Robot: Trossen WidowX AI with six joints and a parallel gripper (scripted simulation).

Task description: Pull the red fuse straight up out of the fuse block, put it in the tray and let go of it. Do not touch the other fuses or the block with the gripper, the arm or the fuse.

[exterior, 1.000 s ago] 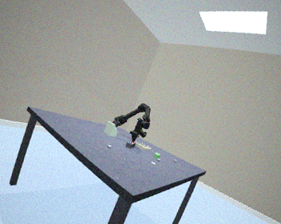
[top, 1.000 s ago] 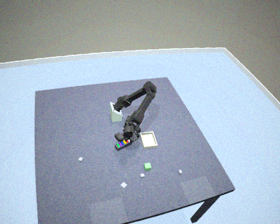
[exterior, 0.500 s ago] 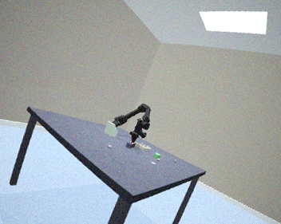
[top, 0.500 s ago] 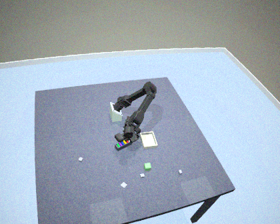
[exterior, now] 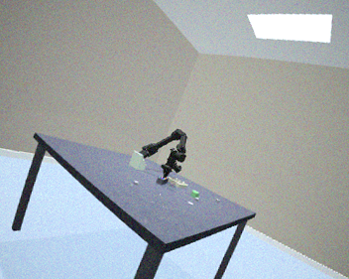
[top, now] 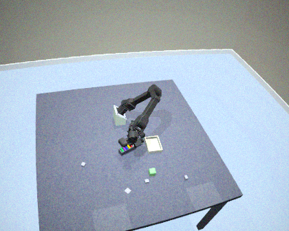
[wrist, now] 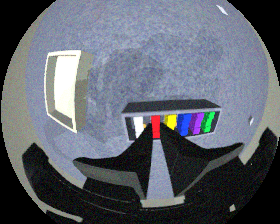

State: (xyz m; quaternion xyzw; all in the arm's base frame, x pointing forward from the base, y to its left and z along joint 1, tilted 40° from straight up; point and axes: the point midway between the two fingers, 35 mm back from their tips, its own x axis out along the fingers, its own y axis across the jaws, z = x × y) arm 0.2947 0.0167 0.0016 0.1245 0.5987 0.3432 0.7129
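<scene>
A: Where is the red fuse (top: 132, 146) (wrist: 156, 120) sitting?

B: It is standing in its slot in the block (top: 128, 151) (exterior: 162, 182) (wrist: 172, 106), right between the tips of the gripper (top: 133, 143) (exterior: 165, 176) (wrist: 155, 126).

A: Is the gripper holding it?

B: Yes, the two tips are pinching the red fuse, one on each side.

A: Who is sitting next to it?

B: The white fuse (wrist: 139, 125) is sitting on one side. The yellow fuse (top: 129, 146) (wrist: 171, 121) is sitting on the other, and blue, purple and green ones are lining up after that.

A: Where is the tray (top: 155, 150) (exterior: 178, 183) (wrist: 77, 90)?

B: It is lying near the block, a bit apart from it.

A: What else is resting on the table (top: 69, 137) (exterior: 133, 182)?

B: A green cube (top: 152, 171) (exterior: 195, 194) is sitting past the tray. The black arm (top: 148, 111) (exterior: 162, 143) is bending high and reaching down to the block.
</scene>
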